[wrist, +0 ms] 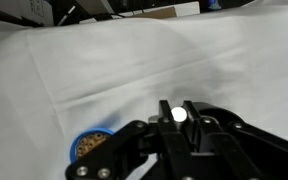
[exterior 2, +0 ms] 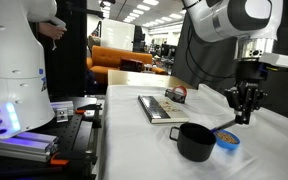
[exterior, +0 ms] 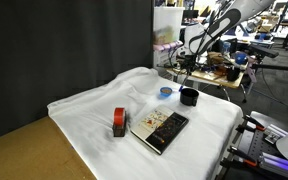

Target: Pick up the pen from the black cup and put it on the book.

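My gripper [wrist: 177,106] is shut on the pen [wrist: 178,114], whose pale round end shows end-on between the fingers in the wrist view. In both exterior views the gripper [exterior 2: 242,112] [exterior: 187,64] hangs in the air above the white cloth, near the black cup. The black cup [exterior 2: 195,141] [exterior: 189,96] stands upright on the cloth, and no pen shows in it. The book [exterior 2: 164,108] [exterior: 160,128], dark with pale patches, lies flat on the cloth some way from the gripper.
A small blue round bowl [exterior 2: 226,137] [exterior: 165,92] [wrist: 89,147] lies beside the cup, below the gripper. A red-and-black tape dispenser [exterior: 119,122] [exterior 2: 176,93] stands by the book. The white cloth [exterior: 94,120] drapes over the table edges. Lab equipment [exterior 2: 19,130] stands beside the table.
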Available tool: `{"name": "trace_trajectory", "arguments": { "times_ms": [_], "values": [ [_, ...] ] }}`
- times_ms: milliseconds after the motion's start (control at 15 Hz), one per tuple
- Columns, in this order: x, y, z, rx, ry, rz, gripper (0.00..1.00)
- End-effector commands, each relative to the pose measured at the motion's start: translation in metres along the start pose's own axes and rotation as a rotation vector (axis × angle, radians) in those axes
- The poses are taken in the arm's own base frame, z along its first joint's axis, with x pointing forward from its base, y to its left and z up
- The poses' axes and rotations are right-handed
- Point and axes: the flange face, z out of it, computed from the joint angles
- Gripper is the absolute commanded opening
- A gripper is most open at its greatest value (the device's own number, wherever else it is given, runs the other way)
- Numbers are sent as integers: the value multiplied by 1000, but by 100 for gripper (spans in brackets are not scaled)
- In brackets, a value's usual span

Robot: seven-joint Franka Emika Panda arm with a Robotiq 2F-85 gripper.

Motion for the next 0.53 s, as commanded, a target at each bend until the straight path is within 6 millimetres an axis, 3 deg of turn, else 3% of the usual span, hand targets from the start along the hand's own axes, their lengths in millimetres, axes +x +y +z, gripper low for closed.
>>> {"name": "trace_trajectory", "arguments": {
  "times_ms": [0, 467],
  "values": [
    [9, -7, -11, -21, 22, -34, 4],
    [63, -11, -78, -176, 132, -193, 4]
  ]
}}
